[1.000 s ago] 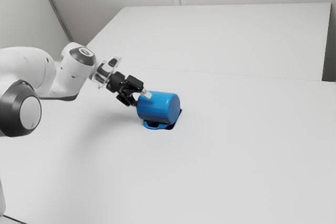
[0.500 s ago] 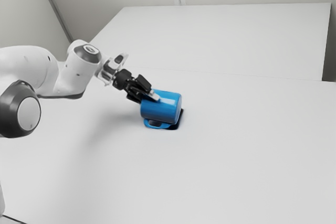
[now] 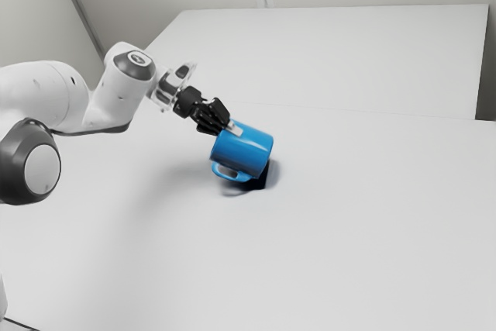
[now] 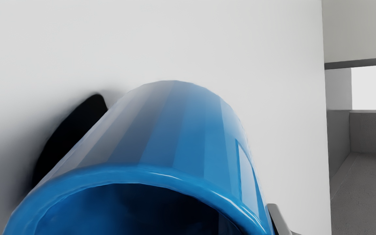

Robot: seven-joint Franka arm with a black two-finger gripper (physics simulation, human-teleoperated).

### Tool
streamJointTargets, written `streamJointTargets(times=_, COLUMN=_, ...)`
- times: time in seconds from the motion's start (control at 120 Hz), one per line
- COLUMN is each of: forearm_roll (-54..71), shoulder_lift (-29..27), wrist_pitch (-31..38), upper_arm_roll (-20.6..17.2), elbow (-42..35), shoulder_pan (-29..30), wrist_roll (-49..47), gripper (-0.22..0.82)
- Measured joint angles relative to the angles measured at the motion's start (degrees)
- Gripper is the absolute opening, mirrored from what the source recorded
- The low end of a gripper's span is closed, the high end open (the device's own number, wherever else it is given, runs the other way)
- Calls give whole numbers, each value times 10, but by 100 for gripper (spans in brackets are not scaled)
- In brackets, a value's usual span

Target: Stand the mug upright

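Mug [image 3: 246, 149], glossy blue cylinder with looped handle [image 3: 232, 179]

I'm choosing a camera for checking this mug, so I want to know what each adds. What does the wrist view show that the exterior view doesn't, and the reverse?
Wrist view, not exterior: the mug's rim and dark inside, and a bright opening past the table's edge.

Exterior view, not wrist: the handle on the mug's lower side, and the arm reaching in from the exterior view's left.

Both: the mug's blue outer wall, a fingertip beside it, the table and a dark shadow.
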Motion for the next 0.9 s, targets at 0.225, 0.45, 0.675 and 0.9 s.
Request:
streamJointTargets(times=0.225, forearm_roll=206, shoulder_lift=-120, wrist_pitch=52, upper_arm_roll=-3, elbow=-74, shoulder_pan=-40, wrist_roll=-32, gripper=-9)
streamJointTargets(times=0.45, forearm_roll=484, shoulder_lift=-203, wrist_pitch=112, upper_arm_roll=-13, elbow=-166, shoulder_pan=-102, wrist_roll=-103, gripper=-10)
streamJointTargets(times=0.675, forearm_roll=589, shoulder_lift=-221, wrist_pitch=142, upper_arm_roll=-36, elbow=-216, shoulder_pan=-103, wrist_roll=-171, gripper=-9)
streamJointTargets(times=0.9, forearm_roll=594, shoulder_lift=-207, wrist_pitch=136, upper_arm_roll=-48, elbow=-217, shoulder_pan=-109, wrist_roll=-224, gripper=-10)
